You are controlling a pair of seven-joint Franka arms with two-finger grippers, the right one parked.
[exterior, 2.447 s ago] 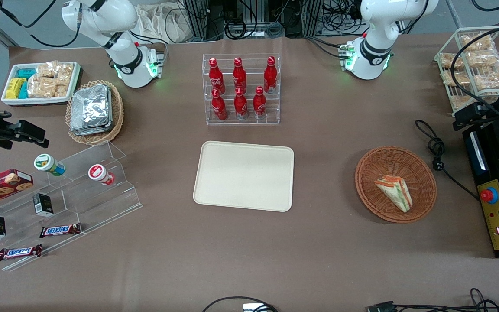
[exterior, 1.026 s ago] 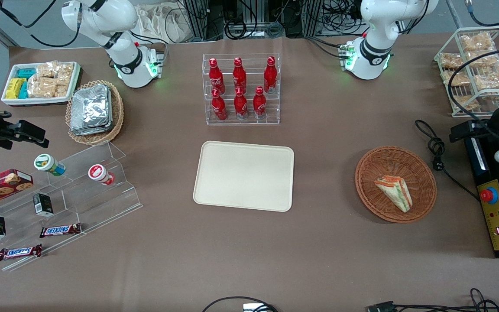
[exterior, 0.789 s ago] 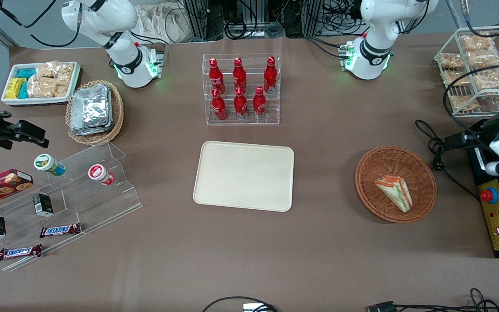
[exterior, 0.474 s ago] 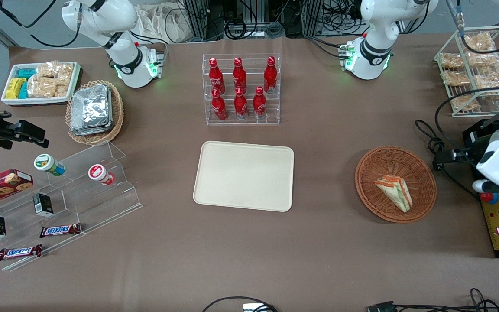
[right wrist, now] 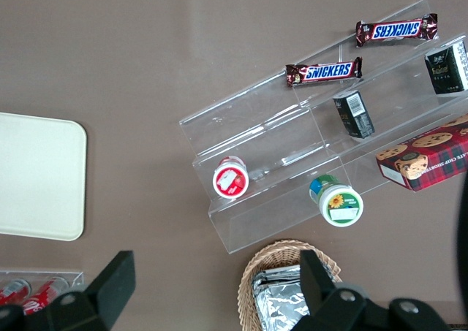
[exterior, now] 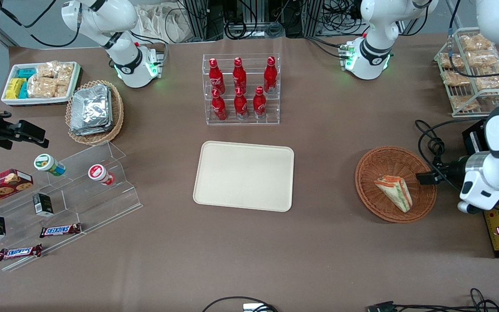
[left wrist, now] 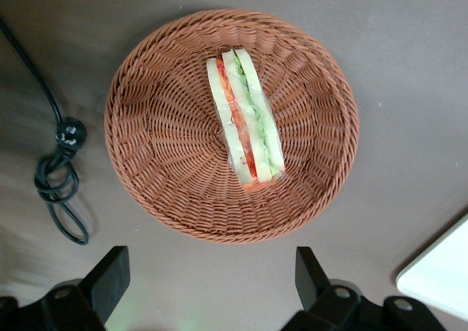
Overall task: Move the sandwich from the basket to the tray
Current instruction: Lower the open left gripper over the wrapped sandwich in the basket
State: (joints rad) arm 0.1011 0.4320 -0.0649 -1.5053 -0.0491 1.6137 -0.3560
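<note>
Sandwich in its basket, gripper spread beside it

The sandwich [exterior: 393, 192] lies on its side in the reddish-brown woven basket [exterior: 375, 161], which sits on the brown table [exterior: 327, 255] toward the working arm's end, well apart from the cream tray [exterior: 244, 175] at the table's middle. The gripper [exterior: 422, 178] hovers over the basket's rim at the edge facing the working arm's end, touching neither basket nor sandwich. In the left wrist view its two dark fingers [left wrist: 111, 275] stand wide apart with nothing between them, and a coiled black cable [left wrist: 57, 172] lies on the table beside the basket.
</note>
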